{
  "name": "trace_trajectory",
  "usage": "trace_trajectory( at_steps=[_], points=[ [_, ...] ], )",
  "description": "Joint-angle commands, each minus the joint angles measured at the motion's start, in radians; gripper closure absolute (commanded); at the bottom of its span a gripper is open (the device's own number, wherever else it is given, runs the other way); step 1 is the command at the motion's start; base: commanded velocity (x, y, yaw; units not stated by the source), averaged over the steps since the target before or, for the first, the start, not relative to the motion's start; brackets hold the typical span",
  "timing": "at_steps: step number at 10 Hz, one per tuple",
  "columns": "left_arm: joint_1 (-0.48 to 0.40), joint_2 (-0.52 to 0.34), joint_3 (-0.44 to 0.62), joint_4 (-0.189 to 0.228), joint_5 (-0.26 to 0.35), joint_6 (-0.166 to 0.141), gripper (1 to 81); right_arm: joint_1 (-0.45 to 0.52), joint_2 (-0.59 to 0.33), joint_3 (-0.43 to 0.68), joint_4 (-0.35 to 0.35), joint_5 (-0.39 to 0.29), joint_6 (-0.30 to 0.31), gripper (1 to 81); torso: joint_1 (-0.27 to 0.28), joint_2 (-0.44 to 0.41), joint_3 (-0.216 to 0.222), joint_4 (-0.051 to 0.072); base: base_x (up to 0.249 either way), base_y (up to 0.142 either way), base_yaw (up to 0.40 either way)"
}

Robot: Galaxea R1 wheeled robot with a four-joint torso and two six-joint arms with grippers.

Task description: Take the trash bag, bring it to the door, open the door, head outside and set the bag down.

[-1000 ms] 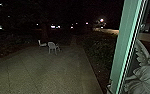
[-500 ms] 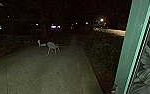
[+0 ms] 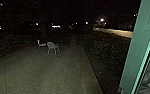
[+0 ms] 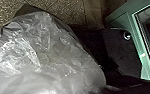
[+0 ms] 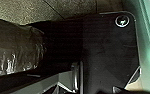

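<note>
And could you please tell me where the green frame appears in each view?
Head view: the green frame slants down the right side.
Left wrist view: the green frame runs past the robot's dark plate, across from the trash bag.
Right wrist view: the green frame runs beside the plate, again across from the trash bag.
Shared landmark: the paving.

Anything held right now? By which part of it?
Can't be told for sure: the trash bag looms close at the left wrist camera, but no grip point can be made out.
</note>
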Motion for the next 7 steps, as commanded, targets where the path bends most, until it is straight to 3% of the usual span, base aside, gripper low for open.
trace_trajectory(
  at_steps=[1, 3, 7],
  points=[
    [-0.048, -0.010, 0.003, 0.007, 0.053, 0.006, 81.1, 0.045, -0.014, 0.029, 0.010, -0.060, 0.000, 1.0, 0.000, 0.000, 0.000, 0.000, 0.000, 0.000, 0.000],
    [-0.048, -0.038, 0.030, 0.006, 0.053, 0.004, 81.1, 0.045, -0.060, 0.106, 0.010, -0.060, -0.002, 1.0, 0.000, 0.000, 0.000, 0.000, 0.000, 0.000, 0.000],
    [-0.071, -0.239, 0.302, -0.013, 0.053, -0.010, 81.1, 0.059, -0.238, 0.350, 0.013, -0.062, 0.004, 1.0, -0.001, 0.000, 0.000, 0.000, 0.000, 0.000, 0.000]
  ],
)
